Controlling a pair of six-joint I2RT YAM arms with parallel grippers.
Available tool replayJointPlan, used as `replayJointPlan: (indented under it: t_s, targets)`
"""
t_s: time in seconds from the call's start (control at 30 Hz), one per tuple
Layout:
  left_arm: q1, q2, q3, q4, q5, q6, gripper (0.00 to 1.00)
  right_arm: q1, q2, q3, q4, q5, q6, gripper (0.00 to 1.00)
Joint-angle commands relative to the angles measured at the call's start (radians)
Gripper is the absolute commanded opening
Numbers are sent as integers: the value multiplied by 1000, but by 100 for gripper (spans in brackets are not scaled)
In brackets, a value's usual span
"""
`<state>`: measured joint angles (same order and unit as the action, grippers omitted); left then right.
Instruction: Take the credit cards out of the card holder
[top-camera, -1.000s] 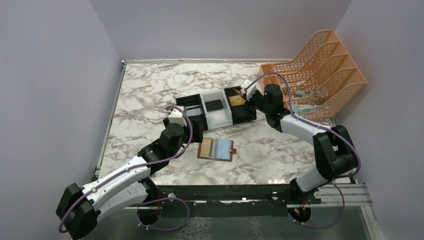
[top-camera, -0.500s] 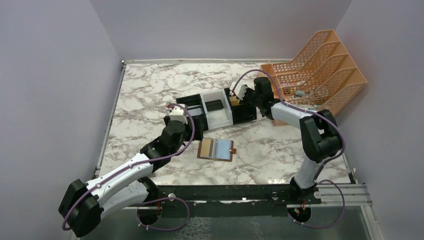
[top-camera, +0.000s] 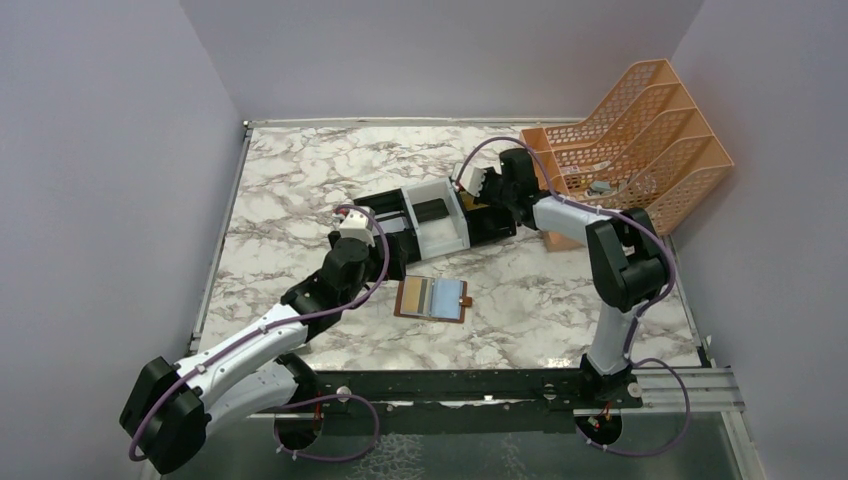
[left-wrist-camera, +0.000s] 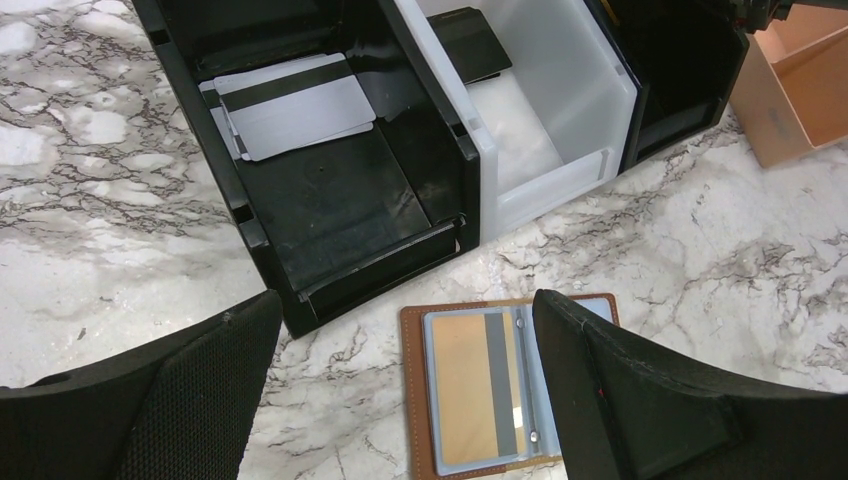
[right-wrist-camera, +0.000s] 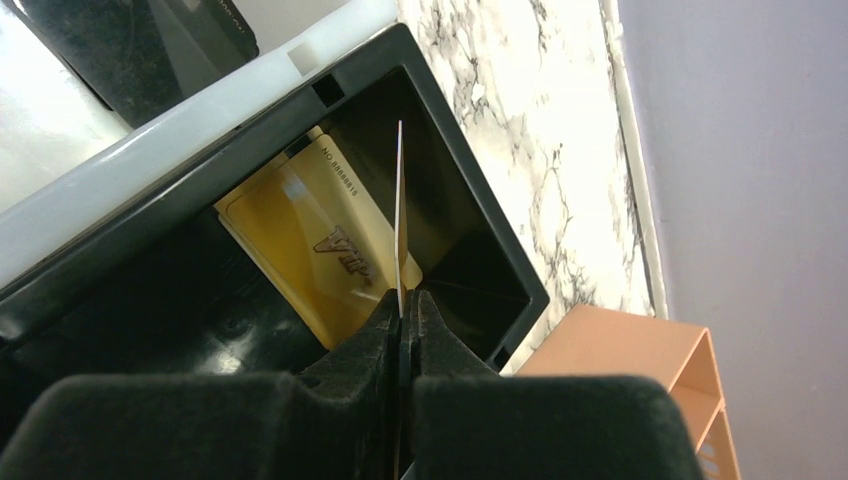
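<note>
Card holder (top-camera: 432, 298) open flat at centre of top view, long axis left–right; tray (top-camera: 447, 240) just above, bare table (top-camera: 560, 300) to its right. Left gripper (left-wrist-camera: 405, 310) spread wide, empty, above it. Right gripper (right-wrist-camera: 403, 305) clamped on edge-on credit card (right-wrist-camera: 399, 210) in tray's right black compartment.

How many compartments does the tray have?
3, side by side: left black compartment, middle white compartment, right black compartment.
</note>
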<state>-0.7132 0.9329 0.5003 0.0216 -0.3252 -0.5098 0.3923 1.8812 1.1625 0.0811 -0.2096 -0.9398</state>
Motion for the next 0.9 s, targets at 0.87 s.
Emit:
replayJointPlan:
  t_s: [0.87]
  targets:
    - [70, 90, 21, 73, 224, -5, 99, 2, 112, 102, -126, -8, -241, 21]
